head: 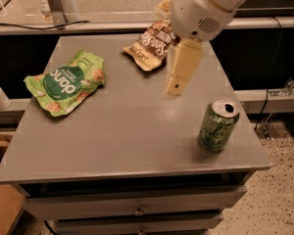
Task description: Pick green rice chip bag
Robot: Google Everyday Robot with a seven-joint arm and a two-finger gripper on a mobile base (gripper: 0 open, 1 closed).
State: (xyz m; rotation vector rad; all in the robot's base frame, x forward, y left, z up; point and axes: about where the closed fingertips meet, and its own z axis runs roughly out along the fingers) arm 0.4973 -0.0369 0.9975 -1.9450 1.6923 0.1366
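gripper (177, 83) hovers apart from green rice chip bag (66, 82).

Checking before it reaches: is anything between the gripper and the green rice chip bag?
Nothing visible. Bare tabletop lies between the gripper, above mid-table, and the green rice chip bag at left. The brown snack bag and green can sit off that line.

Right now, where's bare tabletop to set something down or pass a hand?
Widest free patch: front and middle of the table, between the green rice chip bag and the can. Narrower strip between that bag and the brown snack bag. Crowded: back centre, where the claw hangs by the brown snack bag.
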